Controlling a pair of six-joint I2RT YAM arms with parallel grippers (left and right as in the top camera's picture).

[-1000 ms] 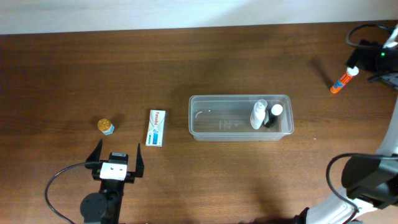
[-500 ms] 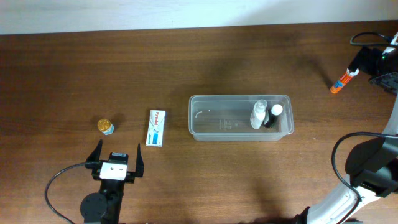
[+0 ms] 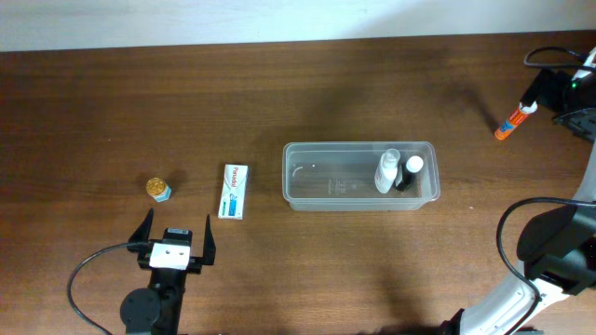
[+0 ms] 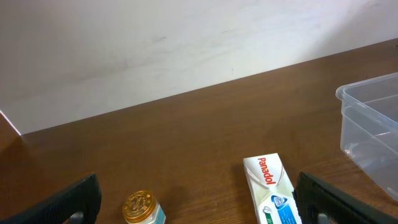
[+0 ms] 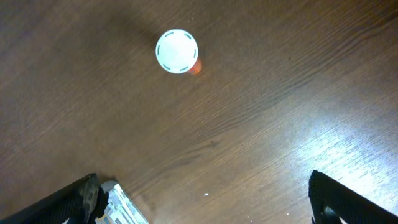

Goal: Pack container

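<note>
The container [image 3: 358,177], a clear rectangular bin, sits right of the table's middle and holds a white bottle [image 3: 386,172] and a black bottle [image 3: 408,174]. Its corner [image 4: 373,130] shows in the left wrist view. A white Panadol box [image 3: 234,191] [image 4: 272,190] and a small gold-lidded jar [image 3: 158,189] [image 4: 142,208] lie left of it. My left gripper [image 3: 175,238] [image 4: 199,205] is open just in front of those two, touching neither. My right gripper [image 3: 557,93] [image 5: 205,208] is open at the far right, over bare wood, near an orange bottle [image 3: 515,121] whose white cap [image 5: 177,51] faces the camera.
A pale printed object [image 5: 121,205] lies beside the right gripper's left finger [image 5: 78,199]. The left arm's cable [image 3: 88,270] loops at the front left. A white wall [image 4: 186,37] runs along the table's far edge.
The right arm has shifted a little at the far right, its elbow swinging inward near the front edge. The left arm and all objects are where they were.
</note>
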